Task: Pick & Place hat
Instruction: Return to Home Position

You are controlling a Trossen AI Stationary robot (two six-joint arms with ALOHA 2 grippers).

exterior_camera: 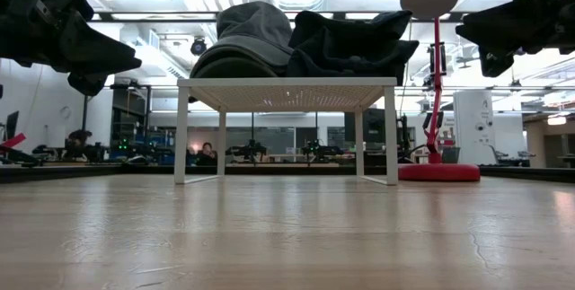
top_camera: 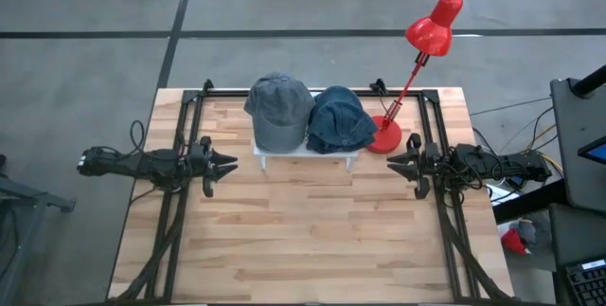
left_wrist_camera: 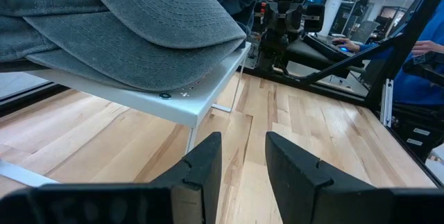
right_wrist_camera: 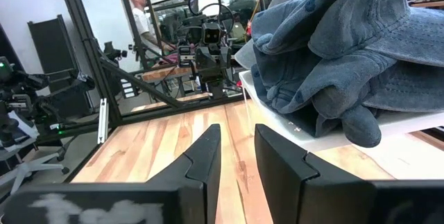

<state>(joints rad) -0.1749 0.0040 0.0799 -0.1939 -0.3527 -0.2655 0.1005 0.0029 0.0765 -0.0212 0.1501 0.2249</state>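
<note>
The gray cap (top_camera: 278,109) sits on top of the white shelf (top_camera: 308,155), on the shelf's left part. From the low view and the left wrist view it looks like more than one gray cap piled up there, with one brim under another. I cannot count them for sure. A heap of blue caps (top_camera: 339,119) lies on the shelf's right part, touching the gray one. No cap lies on the table (top_camera: 303,240) around the shelf, so the putting-away job looks done.

A red lamp (top_camera: 384,138) stands just beside the shelf's right end.

The left gripper (top_camera: 227,165) hangs to the left of the shelf, a little in front of it, and points at it. It is up in the air, about as high as the shelf top. Its two fingers (left_wrist_camera: 201,172) are a small way apart, and nothing is between them.

The right gripper (top_camera: 394,165) hangs to the right of the shelf in the same way, facing the other one. Its fingers (right_wrist_camera: 201,161) have a narrow gap too, and it holds nothing.

I think the step now is going home to rest, because both claws are empty and away from the caps.

The next move needs each arm to pull back from the shelf without bumping it. The right arm must also keep off the lamp, which is close by. The caps should be left alone.
</note>
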